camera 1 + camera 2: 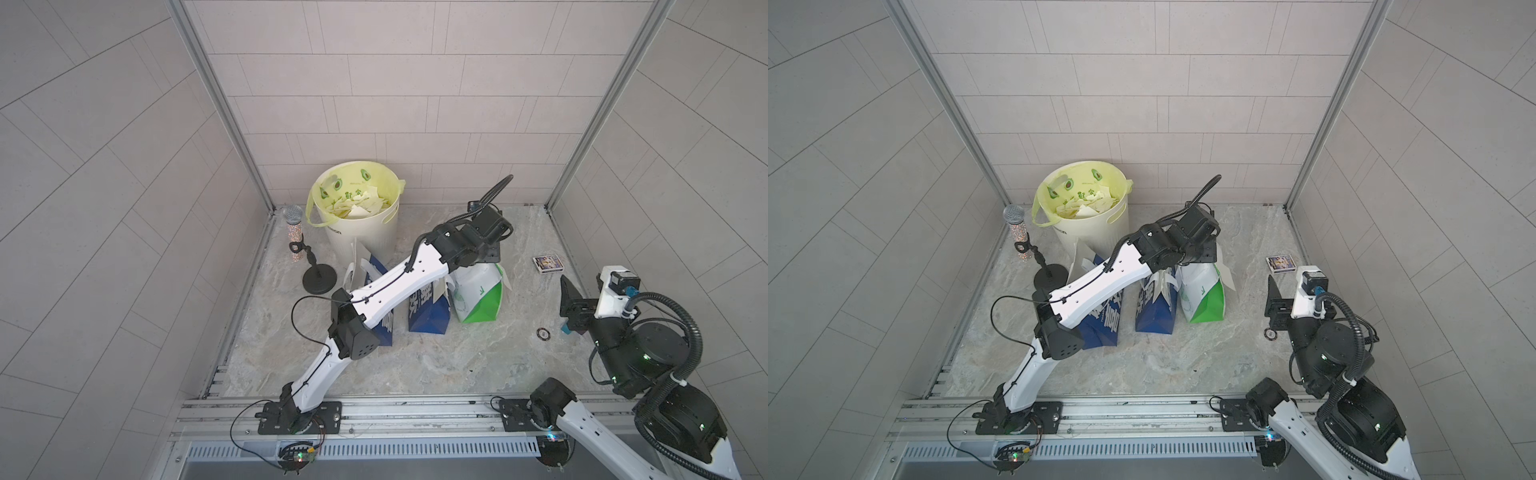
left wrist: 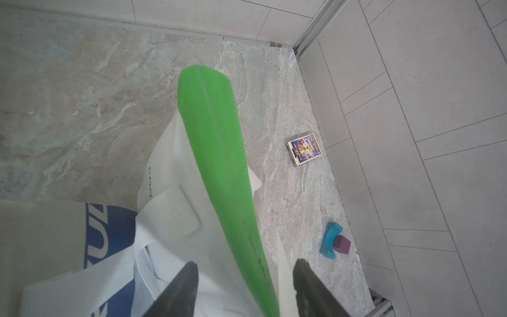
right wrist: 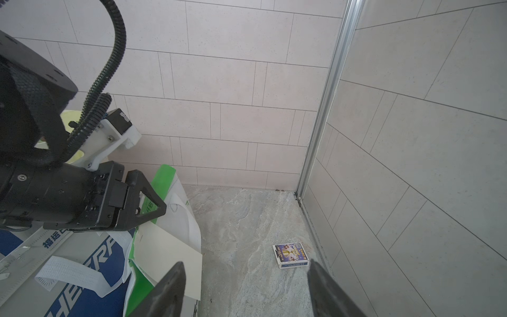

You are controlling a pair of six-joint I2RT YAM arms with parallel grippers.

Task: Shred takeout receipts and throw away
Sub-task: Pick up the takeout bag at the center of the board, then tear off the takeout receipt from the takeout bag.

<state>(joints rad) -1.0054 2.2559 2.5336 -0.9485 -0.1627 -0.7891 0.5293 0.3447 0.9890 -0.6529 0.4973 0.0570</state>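
A receipt [image 3: 167, 258], a plain pale slip, sticks out of the mouth of the green-and-white bag [image 3: 183, 219], which stands upright on the table [image 1: 415, 365]. In the left wrist view the same slip shows as a narrow white piece just beside the green edge of the bag. There the left gripper [image 2: 247, 263] hangs over the bag mouth with its jaws apart. Both the green edge and the slip pass between them, and neither finger visibly presses on the paper, so the gripper holds nothing.

More torn white scraps [image 1: 358, 208] lie inside the bin [image 1: 365, 237], which is lined with a yellow-green plastic bag and stands at the back of the table, behind the bags. Two blue bags [image 1: 428, 320] stand just beside the green-and-white one, on the bin's side.

The right gripper [image 3: 246, 264] is well apart from the bags, raised at the right side of the table. Its jaws are spread wide and nothing is between them. A small card box [image 1: 546, 263] lies on the table near it.
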